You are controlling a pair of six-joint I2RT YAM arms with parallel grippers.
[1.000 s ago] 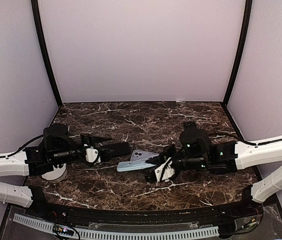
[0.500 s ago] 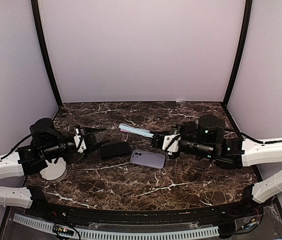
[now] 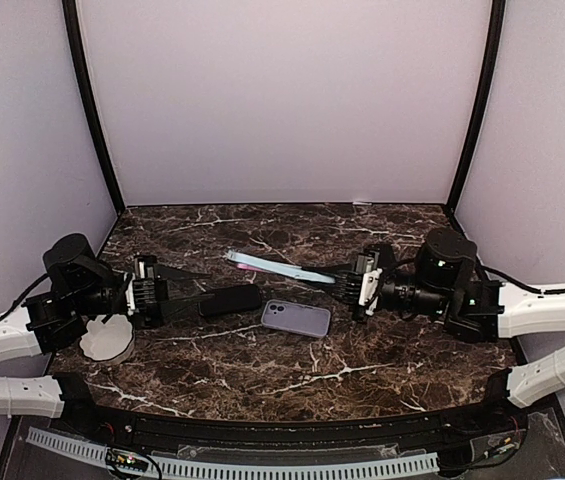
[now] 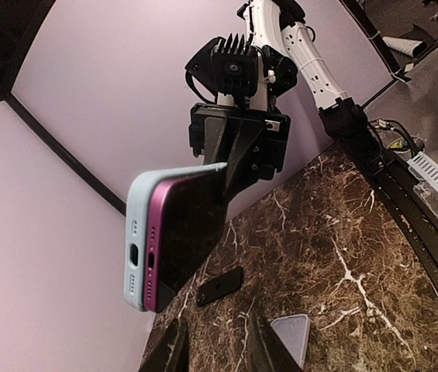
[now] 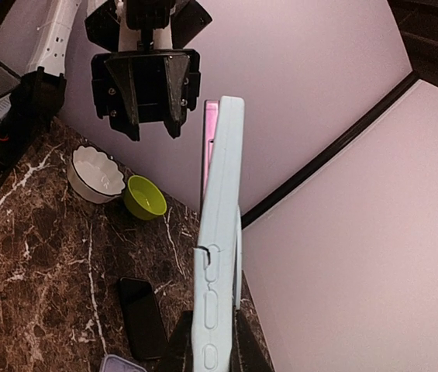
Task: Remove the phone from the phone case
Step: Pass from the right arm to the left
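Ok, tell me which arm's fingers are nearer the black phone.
Left. The left fingers point level, high above the black phone; the right fingers hold the cased phone farther off.

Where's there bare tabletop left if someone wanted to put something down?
Free: the back strip of the table along the rear wall, and the front strip in front of the lavender item. Crowded: the middle, with black phone, lavender item, left gripper, right gripper holding the cased phone.
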